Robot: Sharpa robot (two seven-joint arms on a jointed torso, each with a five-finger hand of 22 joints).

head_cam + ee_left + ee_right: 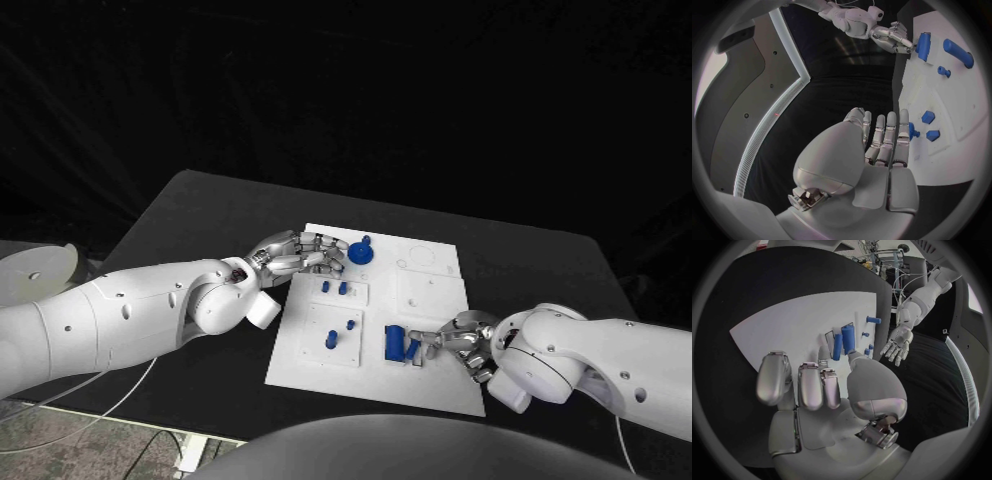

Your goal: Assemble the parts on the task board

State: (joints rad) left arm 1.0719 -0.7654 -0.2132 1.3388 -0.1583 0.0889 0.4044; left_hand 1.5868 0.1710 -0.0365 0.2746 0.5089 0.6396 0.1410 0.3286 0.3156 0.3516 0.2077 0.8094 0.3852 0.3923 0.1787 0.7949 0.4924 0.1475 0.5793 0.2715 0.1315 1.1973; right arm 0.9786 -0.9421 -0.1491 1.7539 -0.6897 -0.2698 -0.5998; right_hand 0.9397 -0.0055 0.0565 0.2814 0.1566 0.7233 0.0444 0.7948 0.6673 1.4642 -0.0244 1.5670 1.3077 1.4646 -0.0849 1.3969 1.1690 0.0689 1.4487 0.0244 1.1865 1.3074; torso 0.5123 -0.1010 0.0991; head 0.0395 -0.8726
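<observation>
The white task board lies mid-table with several blue parts on it. My right hand is at the board's near right side. Its thumb and a finger pinch a short blue part that stands beside a taller blue block. The right wrist view shows that pair of blue parts just past the thumb. My left hand hovers above the board's far left edge, fingers stretched out and holding nothing. Its fingertips almost reach a round blue part.
Small blue pegs and two more blue pieces stand in the board's left panels. The board's far right area has only pale recesses. Black table surrounds the board.
</observation>
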